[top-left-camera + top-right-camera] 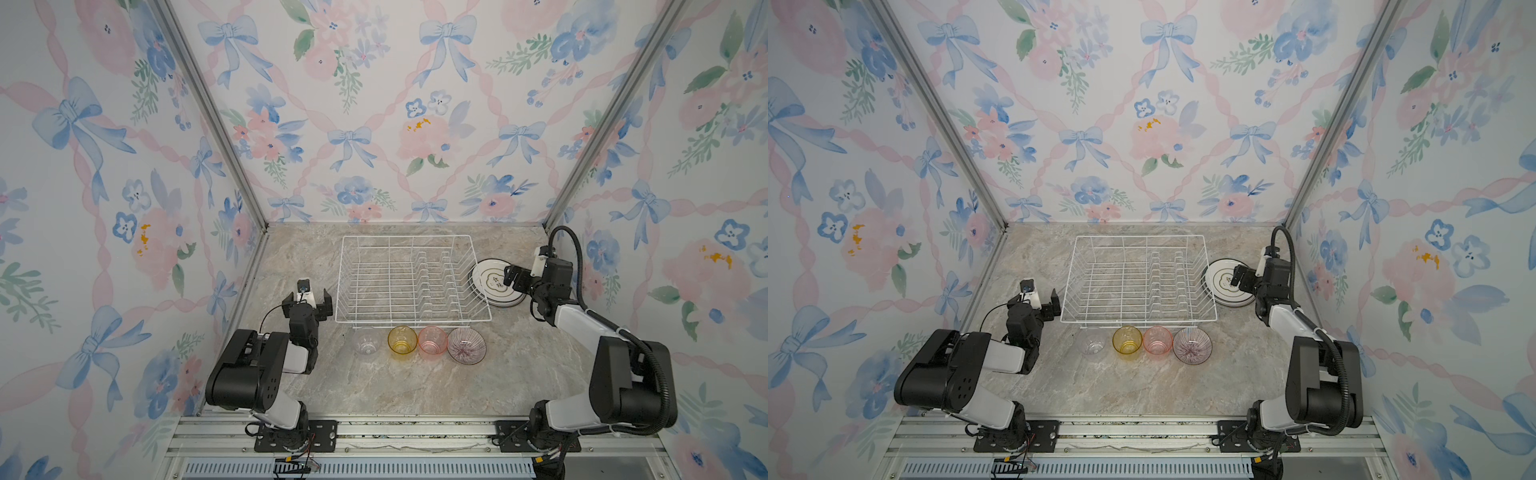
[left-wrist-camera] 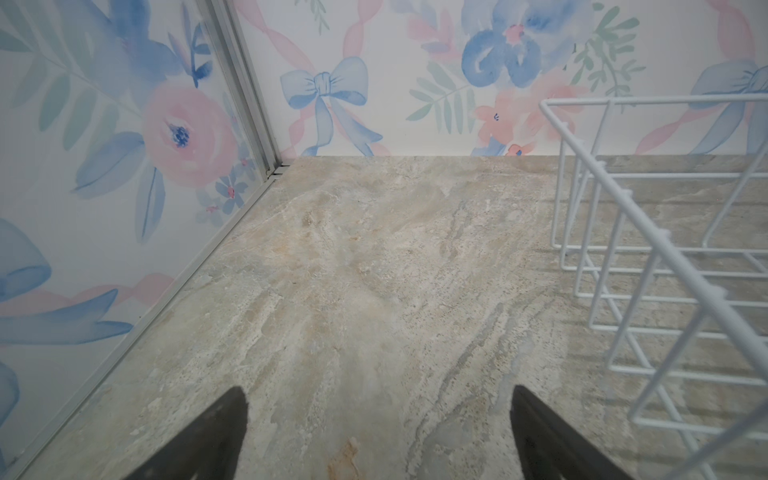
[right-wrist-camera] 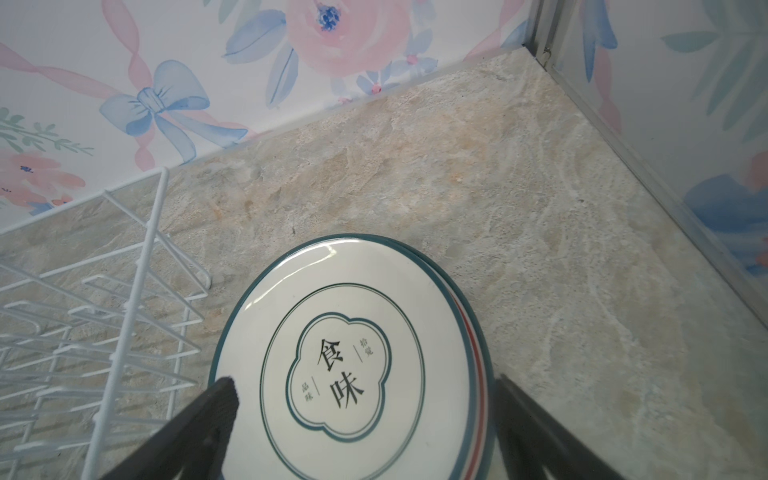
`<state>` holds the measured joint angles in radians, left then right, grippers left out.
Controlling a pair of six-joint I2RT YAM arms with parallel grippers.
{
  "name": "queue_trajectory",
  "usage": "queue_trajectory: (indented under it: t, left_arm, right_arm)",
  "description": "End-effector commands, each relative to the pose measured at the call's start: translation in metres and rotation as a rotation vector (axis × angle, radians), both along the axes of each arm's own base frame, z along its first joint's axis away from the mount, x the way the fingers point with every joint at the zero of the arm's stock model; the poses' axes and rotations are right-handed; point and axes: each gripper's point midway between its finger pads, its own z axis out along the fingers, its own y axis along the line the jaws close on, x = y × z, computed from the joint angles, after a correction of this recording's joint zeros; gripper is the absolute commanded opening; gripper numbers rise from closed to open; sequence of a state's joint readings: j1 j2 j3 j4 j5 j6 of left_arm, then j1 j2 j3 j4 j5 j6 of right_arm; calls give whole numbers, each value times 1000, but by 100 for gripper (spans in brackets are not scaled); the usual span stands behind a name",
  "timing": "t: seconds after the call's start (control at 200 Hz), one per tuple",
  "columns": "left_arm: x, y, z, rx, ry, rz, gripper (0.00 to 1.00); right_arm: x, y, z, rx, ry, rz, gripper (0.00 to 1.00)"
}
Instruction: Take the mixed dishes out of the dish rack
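The white wire dish rack [image 1: 411, 282] [image 1: 1138, 282] stands empty mid-table; its rim shows in the left wrist view [image 2: 665, 249] and the right wrist view [image 3: 124, 291]. A stack of white dark-rimmed plates [image 1: 496, 284] [image 3: 345, 291] lies flat to its right. In front of the rack stand a clear tumbler [image 1: 366, 340], a yellow tumbler [image 1: 402, 339], a pink tumbler [image 1: 432, 340] and a purple-striped bowl [image 1: 466, 345]. My right gripper [image 1: 513, 278] [image 3: 365, 380] hangs open over the plates, its fingers above the stack's right part. My left gripper [image 1: 307, 306] [image 2: 378, 390] is open and empty, left of the rack.
Floral walls with metal corner posts close the table on three sides. The left wall runs close to my left gripper and the right wall close behind the plate stack. An aluminium rail [image 1: 415, 432] with both arm bases runs along the front edge.
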<state>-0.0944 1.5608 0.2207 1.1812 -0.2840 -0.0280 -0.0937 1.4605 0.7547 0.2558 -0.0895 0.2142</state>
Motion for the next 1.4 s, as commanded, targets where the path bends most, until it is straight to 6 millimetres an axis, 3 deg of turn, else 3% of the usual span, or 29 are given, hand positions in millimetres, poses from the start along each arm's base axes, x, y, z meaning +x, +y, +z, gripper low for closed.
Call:
queue_trajectory:
  t: [0.0,0.235,0.415,0.535,0.605,0.675,0.845,1.01,1.195,1.395]
  left_arm:
    - [-2,-5,17,22,-84,-20,98]
    - [-1,-7,19,35,-96,-26,98]
    - [0,-7,19,35,-96,-22,98]
    - [0,-7,19,35,-95,-22,98]
    - [0,-7,19,35,-96,-22,98]
    - [0,-7,19,35,-96,-23,98]
    - [0,-6,19,34,-94,-18,98]
    - [-1,-6,19,34,-95,-20,98]
    - [0,-6,19,34,-96,-21,98]
    - [1,-5,18,33,-92,-12,98]
  right_arm:
    - [5,-7,26,-80,-125,-30,97]
    - [-5,1,19,-126,-192,-22,97]
    - [-11,9,25,-191,-243,-28,97]
    - [-13,13,30,-351,-244,-22,97]
    - [-21,6,22,-326,-152,-12,97]
    - [-32,12,12,-226,-125,32,97]
    - [-52,15,-6,-256,-276,6,97]
    - [-49,26,-29,-283,-324,35,97]
    - [-35,30,-35,-297,-263,53,97]
    - [-36,16,-37,-295,-237,-25,97]
